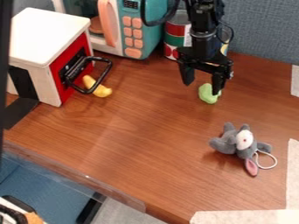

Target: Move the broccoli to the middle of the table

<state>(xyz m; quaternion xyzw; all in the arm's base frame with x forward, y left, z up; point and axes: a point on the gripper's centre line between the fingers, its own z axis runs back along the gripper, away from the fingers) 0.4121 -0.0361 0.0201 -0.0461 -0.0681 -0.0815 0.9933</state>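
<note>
Two fingers of the gripper [202,88] stand apart at the broccoli [207,95]; center them astride it, lower vertically, close evenly, and lift before traversing.

Toy-kitchen tabletop (teal microwave [125,33], can [175,38]).

On our brown wooden worktop [134,140] we see rounded green broccoli [206,95], a grey plush toy [229,142], curved yellow toy [102,91], red-fronted white box [46,30], teal toy microwave [149,37] and red-and-green can [173,29].
</note>
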